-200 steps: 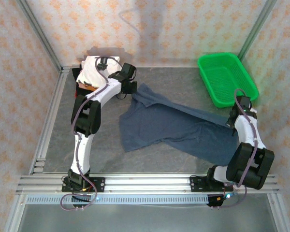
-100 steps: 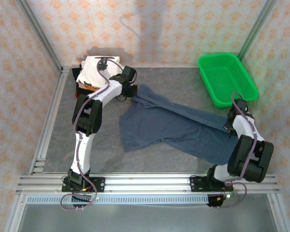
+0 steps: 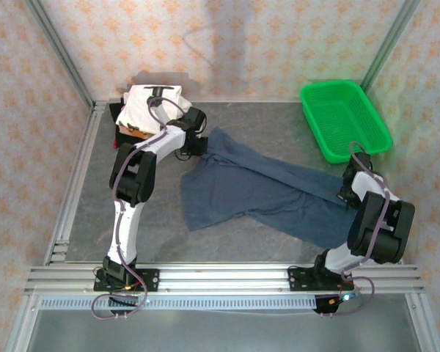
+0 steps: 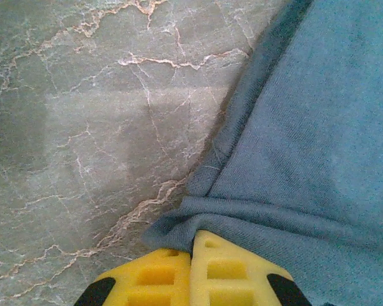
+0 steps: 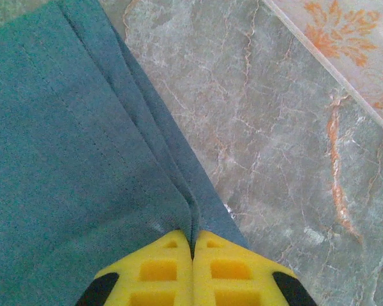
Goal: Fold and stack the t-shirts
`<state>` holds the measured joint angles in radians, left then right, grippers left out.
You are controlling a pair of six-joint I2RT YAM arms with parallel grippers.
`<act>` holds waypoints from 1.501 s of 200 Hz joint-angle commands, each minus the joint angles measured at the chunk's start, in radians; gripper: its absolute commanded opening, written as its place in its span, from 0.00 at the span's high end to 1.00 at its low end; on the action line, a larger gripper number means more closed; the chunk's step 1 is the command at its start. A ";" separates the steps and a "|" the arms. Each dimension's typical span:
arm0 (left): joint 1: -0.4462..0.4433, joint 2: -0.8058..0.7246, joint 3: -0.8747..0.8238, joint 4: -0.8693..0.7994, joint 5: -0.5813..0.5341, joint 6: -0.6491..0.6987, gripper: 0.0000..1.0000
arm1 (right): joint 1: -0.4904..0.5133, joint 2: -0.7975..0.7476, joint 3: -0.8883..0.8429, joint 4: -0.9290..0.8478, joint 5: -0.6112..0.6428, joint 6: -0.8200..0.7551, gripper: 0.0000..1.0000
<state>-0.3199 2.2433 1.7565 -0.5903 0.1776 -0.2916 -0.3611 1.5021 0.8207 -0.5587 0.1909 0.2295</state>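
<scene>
Since a second earlier, the right gripper (image 3: 346, 192) had come slightly nearer, its fingers closed tight on the right hem of the navy t-shirt (image 3: 257, 191). The left gripper (image 3: 198, 143) pinched the far-left corner. The shirt lay stretched on the surface (image 3: 154, 213), and the green basket (image 3: 330, 86) stood apart at the far right.

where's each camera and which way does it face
top external: above, behind the bases, facing down at the table; left arm and right arm show.
left wrist: on that wrist, facing down past the left gripper, shut on the blue shirt.
right wrist: likewise; right gripper shut on the blue shirt.
shared: blue shirt, table.
</scene>
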 commanded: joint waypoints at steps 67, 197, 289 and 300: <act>-0.026 -0.071 -0.006 -0.117 0.047 -0.019 1.00 | -0.010 -0.152 0.064 -0.025 -0.167 0.082 0.37; -0.034 -0.200 -0.015 -0.252 0.110 -0.059 1.00 | 0.003 -0.407 -0.028 0.040 -0.743 0.147 0.21; -0.039 -0.327 -0.145 -0.211 0.257 -0.202 1.00 | 0.011 -0.359 -0.038 0.033 -0.762 0.141 0.21; -0.049 -0.363 -0.202 -0.167 0.278 -0.231 1.00 | 0.011 -0.354 -0.043 0.035 -0.766 0.139 0.21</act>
<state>-0.3523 1.9526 1.6482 -0.8047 0.3859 -0.4355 -0.3561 1.1400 0.7925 -0.5152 -0.5625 0.3710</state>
